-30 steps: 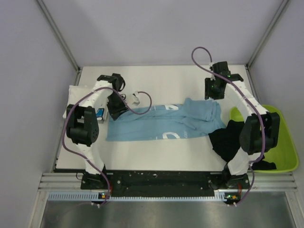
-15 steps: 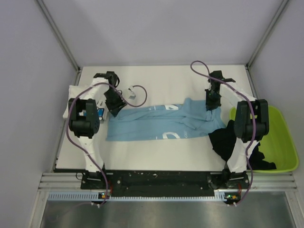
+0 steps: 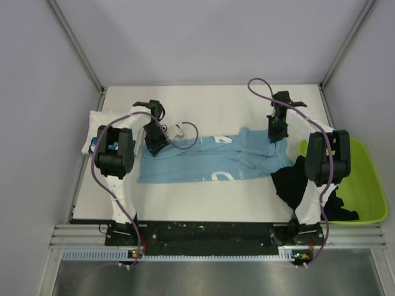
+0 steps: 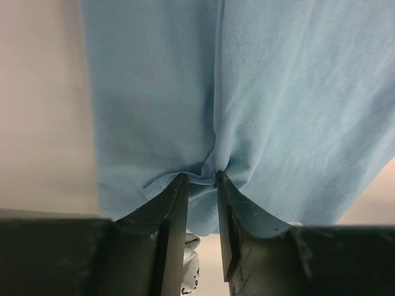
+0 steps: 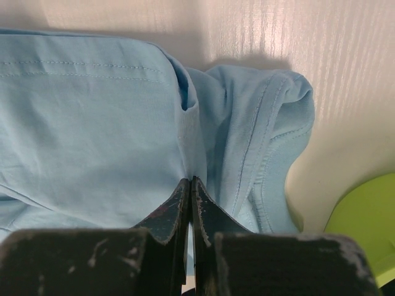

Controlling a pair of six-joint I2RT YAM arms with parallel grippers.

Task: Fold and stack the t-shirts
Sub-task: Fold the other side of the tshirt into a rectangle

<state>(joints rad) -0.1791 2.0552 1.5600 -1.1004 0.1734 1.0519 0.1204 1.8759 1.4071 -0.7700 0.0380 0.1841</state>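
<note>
The light blue t-shirt [image 3: 210,161] lies spread across the middle of the table, bunched at its right end. My left gripper [image 3: 153,139] is at its back left edge. In the left wrist view [image 4: 199,177] its jaws are nearly together, with a pucker of the blue cloth [image 4: 278,105] pinched between the tips. My right gripper [image 3: 276,132] is on the bunched right end. In the right wrist view [image 5: 190,180] it is shut on a fold of the blue cloth [image 5: 92,111]. The white t-shirt [image 3: 92,125] lies folded at the far left. The black t-shirt [image 3: 291,182] hangs over the bin's side.
The lime-green bin [image 3: 367,185] stands at the right edge, and its corner shows in the right wrist view [image 5: 364,216]. A small white item [image 3: 178,129] on a purple cable is mounted on my left gripper. Grey walls close in the back and sides.
My right gripper came down from the back onto the shirt's right end and shut. My left gripper moved right onto the shirt's left edge and closed on it.
</note>
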